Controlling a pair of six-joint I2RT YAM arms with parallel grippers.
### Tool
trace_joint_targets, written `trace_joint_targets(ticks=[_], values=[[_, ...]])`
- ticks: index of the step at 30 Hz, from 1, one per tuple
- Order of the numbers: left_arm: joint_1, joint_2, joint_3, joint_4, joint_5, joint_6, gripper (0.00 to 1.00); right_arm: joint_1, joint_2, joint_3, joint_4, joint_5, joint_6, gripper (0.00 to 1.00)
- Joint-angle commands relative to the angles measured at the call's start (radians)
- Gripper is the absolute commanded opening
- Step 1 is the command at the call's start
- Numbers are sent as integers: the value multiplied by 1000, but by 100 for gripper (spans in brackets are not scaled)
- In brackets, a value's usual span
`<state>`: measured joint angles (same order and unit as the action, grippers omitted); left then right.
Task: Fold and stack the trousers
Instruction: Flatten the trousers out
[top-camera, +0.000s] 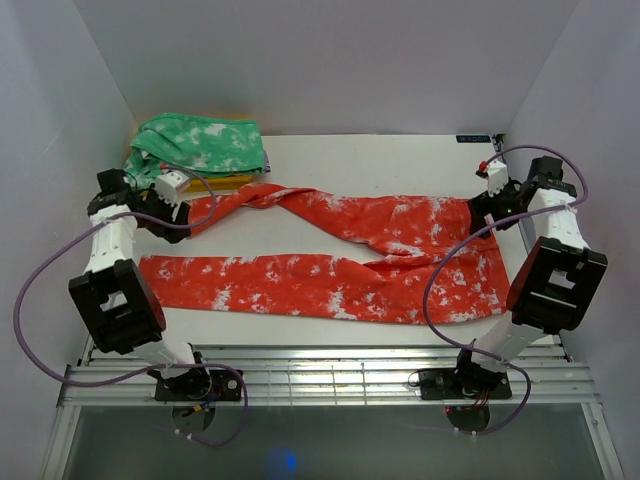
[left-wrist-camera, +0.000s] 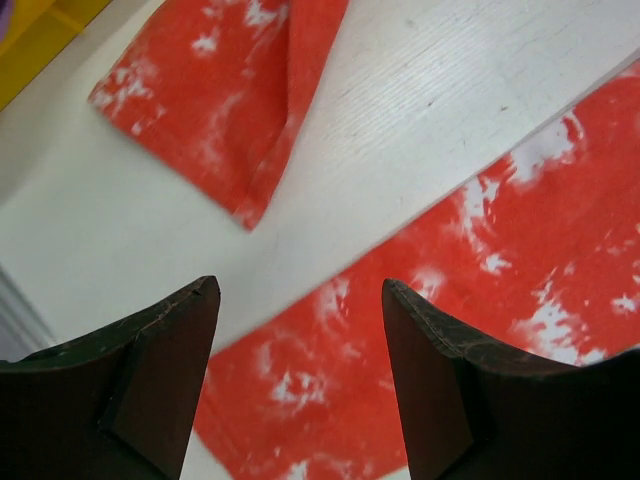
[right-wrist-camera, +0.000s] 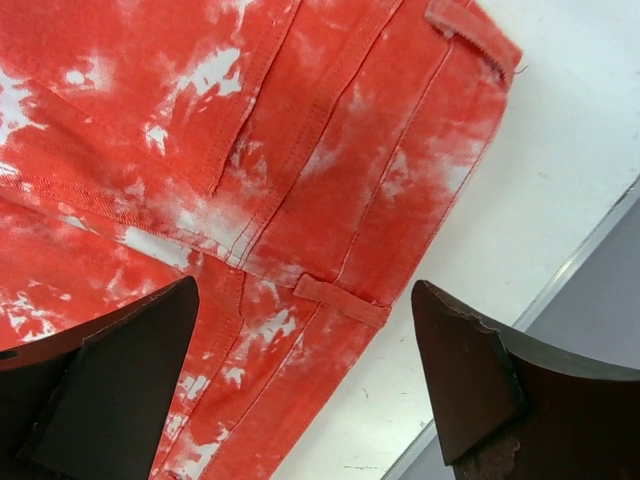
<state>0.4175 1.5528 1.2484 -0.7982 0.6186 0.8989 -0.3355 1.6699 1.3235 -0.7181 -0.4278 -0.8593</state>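
The red-orange trousers (top-camera: 330, 255) with white splotches lie spread flat across the table, waist at the right, two legs running left. The far leg is twisted near its middle. My left gripper (top-camera: 183, 208) is open and empty, hovering above the left leg ends; in the left wrist view (left-wrist-camera: 300, 290) both leg ends (left-wrist-camera: 440, 300) show below its fingers. My right gripper (top-camera: 484, 212) is open and empty above the waistband at the far right; in the right wrist view (right-wrist-camera: 305, 290) the waistband with a belt loop (right-wrist-camera: 340, 300) lies between its fingers.
A folded green white-mottled garment (top-camera: 200, 145) sits on a yellow tray (top-camera: 225, 182) at the back left corner. White walls close in the table on three sides. The right table edge (right-wrist-camera: 560, 270) lies close to the waistband. A metal rack (top-camera: 320, 375) runs along the front.
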Motion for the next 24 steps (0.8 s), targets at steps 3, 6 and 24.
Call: trace_joint_targets(ticks=[3, 6, 24], values=[[-82, 140, -4, 158, -12, -26, 75, -2, 17, 22, -55, -22, 17, 93], [-109, 210, -10, 232, -64, -29, 75, -4, 13, 10, -57, -17, 17, 94], [-258, 253, 405, -260, -174, -123, 0, -2, -125, 8, -72, -211, -9, 94]])
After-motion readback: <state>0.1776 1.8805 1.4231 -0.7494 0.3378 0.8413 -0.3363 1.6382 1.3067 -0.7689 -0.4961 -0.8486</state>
